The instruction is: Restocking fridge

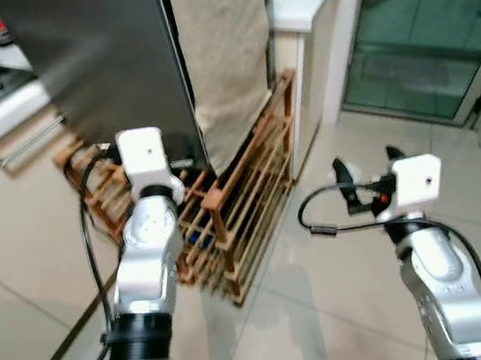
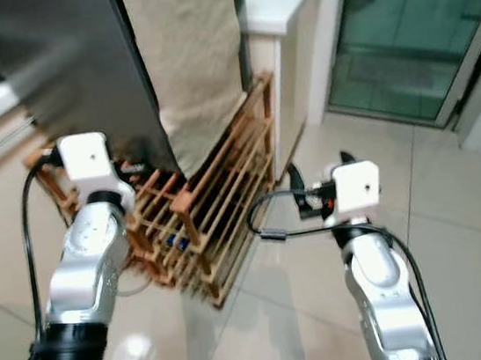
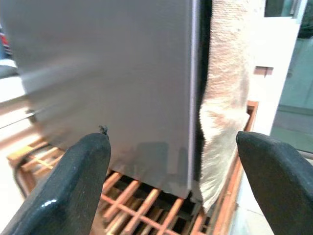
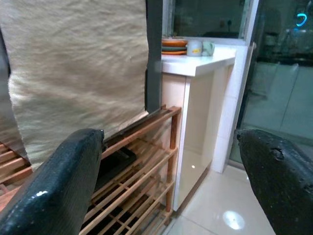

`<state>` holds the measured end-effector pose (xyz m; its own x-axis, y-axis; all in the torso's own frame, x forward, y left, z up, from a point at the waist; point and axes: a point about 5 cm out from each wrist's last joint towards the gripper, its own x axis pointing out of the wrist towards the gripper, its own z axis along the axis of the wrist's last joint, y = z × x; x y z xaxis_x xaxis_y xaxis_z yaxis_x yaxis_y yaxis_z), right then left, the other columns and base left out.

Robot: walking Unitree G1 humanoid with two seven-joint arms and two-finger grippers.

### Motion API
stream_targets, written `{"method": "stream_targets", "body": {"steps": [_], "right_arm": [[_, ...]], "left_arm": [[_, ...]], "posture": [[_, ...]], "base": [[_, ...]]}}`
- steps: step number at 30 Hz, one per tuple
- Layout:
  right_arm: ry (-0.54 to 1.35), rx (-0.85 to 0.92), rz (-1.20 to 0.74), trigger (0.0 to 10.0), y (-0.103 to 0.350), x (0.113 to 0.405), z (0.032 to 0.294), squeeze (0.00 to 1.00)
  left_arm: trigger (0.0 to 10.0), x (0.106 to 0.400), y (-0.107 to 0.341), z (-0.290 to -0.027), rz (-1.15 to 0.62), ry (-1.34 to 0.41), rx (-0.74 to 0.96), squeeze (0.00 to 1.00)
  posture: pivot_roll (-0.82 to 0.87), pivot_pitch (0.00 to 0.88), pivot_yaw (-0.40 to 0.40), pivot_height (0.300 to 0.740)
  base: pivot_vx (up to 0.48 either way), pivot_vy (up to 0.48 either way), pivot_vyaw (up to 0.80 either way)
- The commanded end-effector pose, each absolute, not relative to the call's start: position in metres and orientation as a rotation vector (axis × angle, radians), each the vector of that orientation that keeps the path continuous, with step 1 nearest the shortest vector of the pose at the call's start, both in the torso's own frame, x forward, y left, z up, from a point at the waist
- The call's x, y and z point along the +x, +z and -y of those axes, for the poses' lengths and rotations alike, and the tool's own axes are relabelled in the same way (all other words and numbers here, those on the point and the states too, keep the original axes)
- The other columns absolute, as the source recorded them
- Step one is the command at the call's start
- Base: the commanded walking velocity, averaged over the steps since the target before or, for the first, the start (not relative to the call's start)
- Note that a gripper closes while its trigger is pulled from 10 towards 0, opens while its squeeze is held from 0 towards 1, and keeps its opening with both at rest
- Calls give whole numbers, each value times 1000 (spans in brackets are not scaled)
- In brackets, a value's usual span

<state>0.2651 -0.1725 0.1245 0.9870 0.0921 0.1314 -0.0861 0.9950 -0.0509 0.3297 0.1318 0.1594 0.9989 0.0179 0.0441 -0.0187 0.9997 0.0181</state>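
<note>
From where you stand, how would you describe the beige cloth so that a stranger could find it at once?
Start at the tall grey door panel ahead of the left gripper. Just to its right, in front of the white counter, the beige cloth hangs down over the wooden slatted rack. It is the only soft, woven thing among hard surfaces.

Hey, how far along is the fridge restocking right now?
Nothing looks done yet. Both hands are open and hold nothing: the left hand is up close to the grey door panel above the wooden rack, and the right hand hangs over the tiled floor, facing the beige cloth. No food items can be made out, so fetching, opening and loading all seem to remain.
</note>
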Motion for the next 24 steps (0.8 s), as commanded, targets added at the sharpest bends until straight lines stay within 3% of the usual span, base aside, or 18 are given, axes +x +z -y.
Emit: {"method": "stream_targets", "body": {"steps": [1, 9, 12, 24], "right_arm": [[107, -41, 137, 10000, 126, 266, 169, 0], [117, -29, 115, 10000, 121, 265, 169, 0], [126, -6, 77, 10000, 116, 267, 167, 0], [122, -5, 66, 10000, 114, 267, 169, 0]], "left_arm": [[10000, 332, 161, -136, 50, 32, 51, 0], [10000, 330, 157, -135, 39, 30, 92, 0], [10000, 329, 159, -133, 55, 9, 36, 0], [10000, 329, 164, -147, 78, 103, -26, 0]], "posture": [[-83, 0, 42, 740], [-82, 0, 42, 740], [-81, 0, 40, 740], [-82, 0, 37, 740]], "base": [[0, 0, 413], [0, 0, 0], [0, 0, 0], [480, 0, 0]]}}
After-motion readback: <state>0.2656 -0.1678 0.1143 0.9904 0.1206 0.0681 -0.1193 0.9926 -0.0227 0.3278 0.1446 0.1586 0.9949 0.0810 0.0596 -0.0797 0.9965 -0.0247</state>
